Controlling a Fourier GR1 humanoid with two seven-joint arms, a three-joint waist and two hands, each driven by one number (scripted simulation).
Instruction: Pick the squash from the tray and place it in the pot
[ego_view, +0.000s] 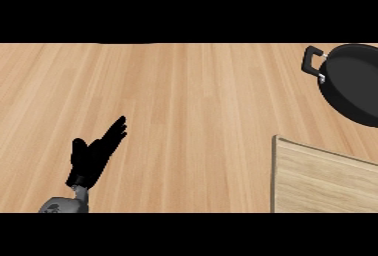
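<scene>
Nearest, we see our left hand (92, 157) resting low at the left, fingers straight and pressed together, holding nothing. Right of it lies the wooden tray (325, 182); we cannot see the squash. Farther right sits the black pot (354, 82) on the counter (184, 100)

I see the counter (170, 110) evenly and brightly lit, its wood grain pale and warm with no hot spots or glare. I can't place a light source; almost no shadows fall anywhere. The black pot (354, 82) shows only a faint sheen along its rim, its inside flat dark. My left hand (92, 157) reads as a plain black silhouette without shading.
</scene>
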